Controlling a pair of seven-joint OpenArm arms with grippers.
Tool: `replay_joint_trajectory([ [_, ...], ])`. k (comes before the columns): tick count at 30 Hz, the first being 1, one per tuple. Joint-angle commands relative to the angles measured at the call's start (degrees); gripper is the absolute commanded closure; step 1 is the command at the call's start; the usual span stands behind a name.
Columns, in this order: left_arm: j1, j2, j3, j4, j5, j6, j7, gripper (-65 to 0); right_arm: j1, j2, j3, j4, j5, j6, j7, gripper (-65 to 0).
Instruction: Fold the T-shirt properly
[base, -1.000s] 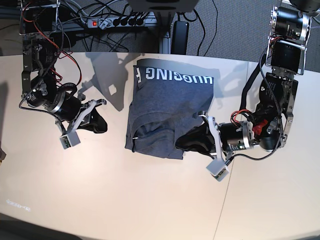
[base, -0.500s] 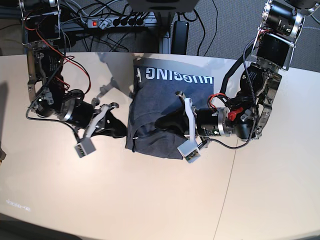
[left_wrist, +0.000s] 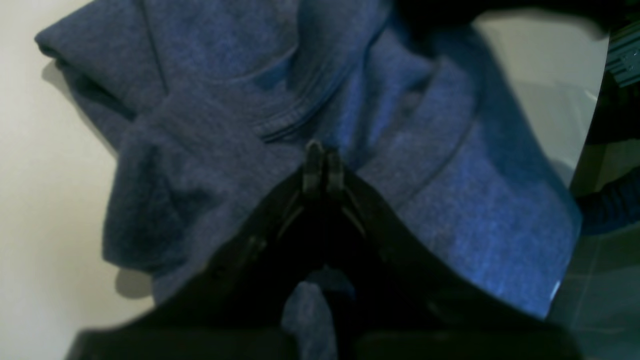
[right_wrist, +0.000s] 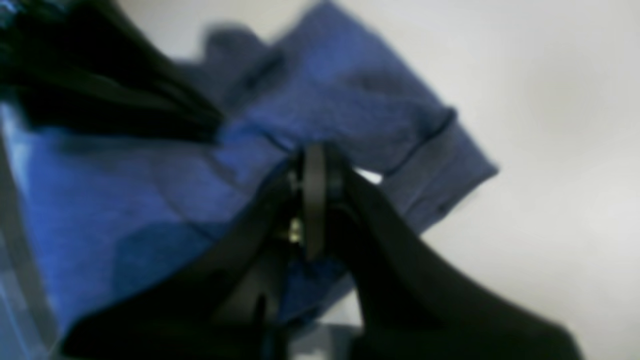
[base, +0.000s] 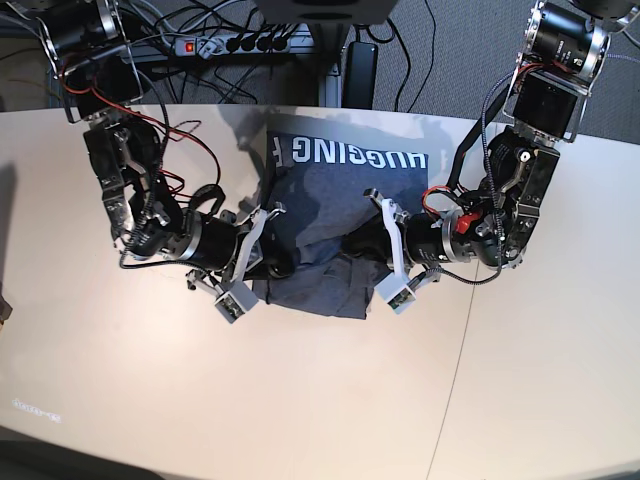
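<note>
Since the earlier frames both arms had swung inward: the right tool, which had sat well off the cloth on bare bench, now reached the T-shirt's near-left corner, and the left tool had pushed further in over the lower folds.

T-shirt lay mid-bench, partly folded, white block lettering showing along its far edge, rumpled layers bunched at the near edge betw. the two tools. In the left wrist view the T-shirt filled the area ahead of and under the left tool: collar seam curved just ahead of the tips, thick folded edge off to its left. Left tool's jaws stood pressed together, tips against the fabric; whether any cloth was pinched betw. them couldn't be told. A bit of fabric showed beneath the tool body.

In the right wrist view (blurry) the T-shirt spread ahead and to the left of the right tool, hemmed sleeve edge just to its right. Right tool's jaws also closed tight, over the cloth; grip on it not clear.

Bench pale, beige. Power strip and cables lay beyond the far edge, behind both arms.
</note>
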Motion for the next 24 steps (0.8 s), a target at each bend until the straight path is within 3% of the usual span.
replay_joint_trajectory([
  [1, -1.2, -0.2, -0.4, 0.8, -0.9, -0.7, -1.4, 0.0, 1.7, -0.7, -0.1, -1.1, 0.0, 3.6, 1.8, 0.0],
  [5, -1.2, -0.2, -0.4, 0.8, 0.1, -0.7, -2.8, 0.0, 2.7, -2.7, 0.0, -8.5, -2.0, 3.6, 3.9, 0.0],
  [11, -1.2, -0.2, -0.7, 0.8, 2.7, -0.7, -3.7, 0.0, 2.7, -2.9, 0.0, -11.5, -3.0, 3.6, 4.8, 0.0],
  [17, -1.2, -0.2, -6.9, 3.4, -1.9, -0.7, -3.0, 0.0, 2.7, -2.9, 0.1, -7.3, -2.8, 3.6, 5.0, 0.0],
  [24, -0.1, -2.4, -11.7, 13.1, -2.0, -0.7, 2.6, 0.0, 2.6, -2.9, 1.2, 1.9, -2.8, 3.5, 3.5, 0.0],
])
